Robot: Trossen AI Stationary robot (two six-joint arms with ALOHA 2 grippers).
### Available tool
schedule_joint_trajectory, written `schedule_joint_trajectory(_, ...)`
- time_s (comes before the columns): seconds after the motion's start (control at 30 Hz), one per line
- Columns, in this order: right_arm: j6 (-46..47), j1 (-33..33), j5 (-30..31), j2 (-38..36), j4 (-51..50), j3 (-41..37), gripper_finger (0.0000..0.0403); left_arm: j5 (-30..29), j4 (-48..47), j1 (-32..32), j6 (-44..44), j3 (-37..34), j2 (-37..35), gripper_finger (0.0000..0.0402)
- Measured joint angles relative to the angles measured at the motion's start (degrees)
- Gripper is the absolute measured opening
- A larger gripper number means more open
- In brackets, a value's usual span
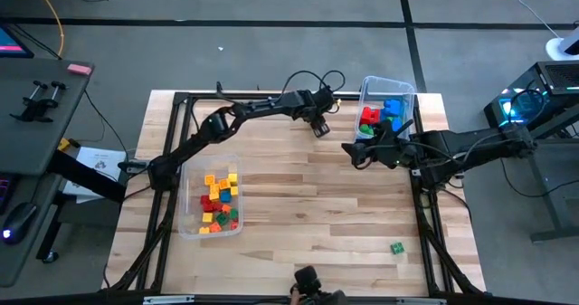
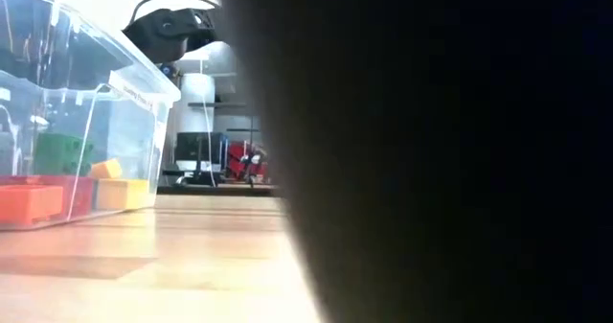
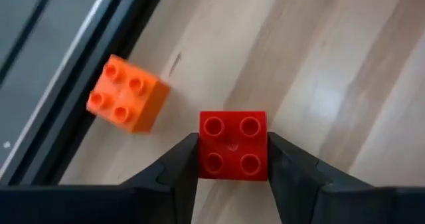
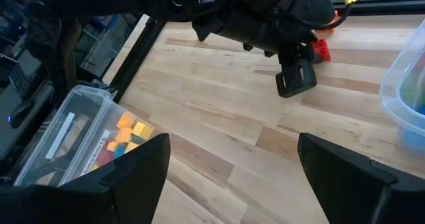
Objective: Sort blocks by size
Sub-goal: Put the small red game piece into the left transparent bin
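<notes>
your left claw is clamped on a red block sitting on the tabletop, orange block just beside it. both look small, so probably headed for the left bin. right claw hangs open near the other bin.

My overhead cam looks down at an angle on the whole light wooden table. The low one sits at tabletop level, mostly blocked by something dark up close. Left wrist cam hovers tight over the planks; right wrist cam looks across them at the left arm's black gripper.
</notes>
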Motion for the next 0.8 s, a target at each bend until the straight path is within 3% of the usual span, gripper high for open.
schedule_joint_trajectory(0.23, -1.14, 0.00, 0.00, 0.00, 0.20, 0.02, 0.0326, 6.21, -4.21, 0.87, -2.52, 4.03, -2.61, 0.0124)
schedule_joint_trajectory(0.47, -3.37, -0.14, 0.02, 0.02, 1.03, 0.03, 0.0326, 10.79, -6.28, 1.84, -2.79, 3.62, -7.71, 0.0094)
schedule_joint_trajectory(0.63, -6.71, -0.55, -0.23, 0.02, 2.95, 0.04, 0.0326, 16.96, -17.90, 3.66, -1.15, 3.63, -14.01, 0.0094)
schedule_joint_trajectory(0.8, -17.27, -3.78, -8.17, 0.16, 7.96, 0.05, 0.0326, 25.08, -27.94, 3.08, -0.91, 3.63, -21.40, 0.0094)
